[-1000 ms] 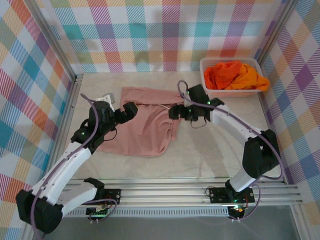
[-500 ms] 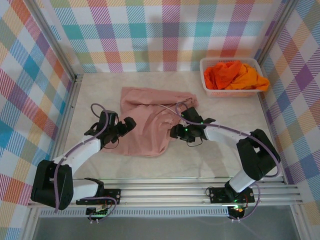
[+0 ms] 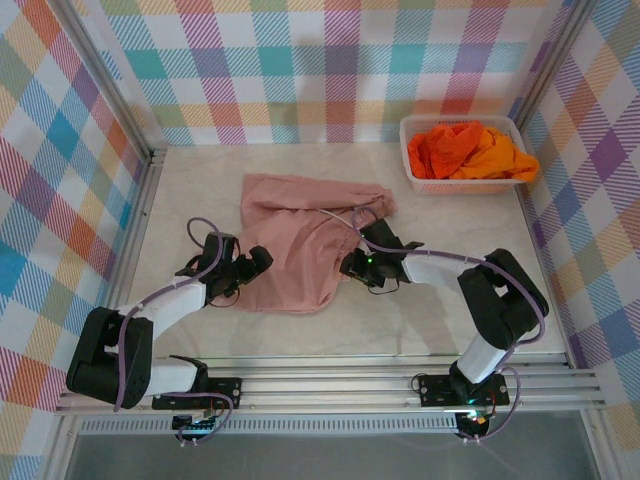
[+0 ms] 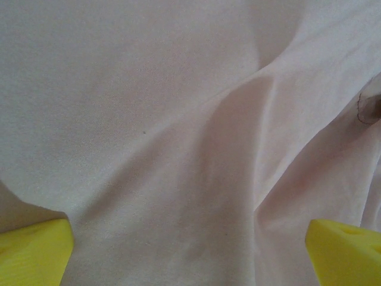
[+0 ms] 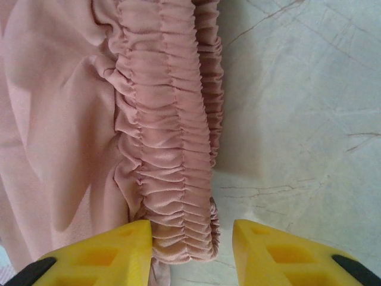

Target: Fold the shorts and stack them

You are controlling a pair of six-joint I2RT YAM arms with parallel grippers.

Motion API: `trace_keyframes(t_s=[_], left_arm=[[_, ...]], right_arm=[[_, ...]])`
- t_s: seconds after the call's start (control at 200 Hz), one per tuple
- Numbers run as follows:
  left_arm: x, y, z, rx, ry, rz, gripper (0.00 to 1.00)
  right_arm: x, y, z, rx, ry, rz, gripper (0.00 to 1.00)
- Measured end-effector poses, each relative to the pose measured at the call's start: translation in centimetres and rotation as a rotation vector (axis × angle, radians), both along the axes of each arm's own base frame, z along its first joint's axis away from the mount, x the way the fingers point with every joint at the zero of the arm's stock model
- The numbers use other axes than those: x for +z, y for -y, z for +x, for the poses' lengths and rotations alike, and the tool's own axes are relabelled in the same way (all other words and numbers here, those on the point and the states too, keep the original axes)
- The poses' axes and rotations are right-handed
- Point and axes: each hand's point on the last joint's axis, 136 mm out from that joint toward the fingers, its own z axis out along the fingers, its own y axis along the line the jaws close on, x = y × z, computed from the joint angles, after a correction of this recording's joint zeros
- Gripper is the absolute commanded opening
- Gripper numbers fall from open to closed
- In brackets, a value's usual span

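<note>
Since 1 second before, you had drawn both arms back and low. On the counter [image 3: 200, 180], the pink shorts [image 3: 300, 240] lay spread mid-surface, rumpled. At the far right, the white basket [image 3: 415, 182] held the orange shorts [image 3: 450, 148] and yellow-orange shorts [image 3: 503, 158]. Your left gripper [image 3: 262, 260] sat open over the pink cloth's left edge; your right gripper [image 5: 190, 250] stood open astride the gathered waistband [image 5: 172, 149].

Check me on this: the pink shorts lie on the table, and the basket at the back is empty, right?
Not empty. The top view shows the basket holding orange shorts. The pink shorts do lie on the table.
</note>
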Motion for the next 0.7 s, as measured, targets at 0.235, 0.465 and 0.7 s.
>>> trace_keyframes(t_s=[0.235, 0.465, 0.7], left_arm=[[-0.5, -0.1, -0.2, 0.001, 0.004, 0.0, 1.0], [-0.6, -0.1, -0.3, 0.001, 0.007, -0.001, 1.0], [-0.6, -0.2, -0.3, 0.002, 0.007, -0.001, 1.0]], right_arm=[[-0.6, -0.4, 0.0, -0.043, -0.026, 0.043, 0.45], [-0.5, -0.9, 0.2, -0.06, -0.04, 0.075, 0.46], [-0.2, -1.4, 0.3, -0.079, -0.046, 0.119, 0.44]])
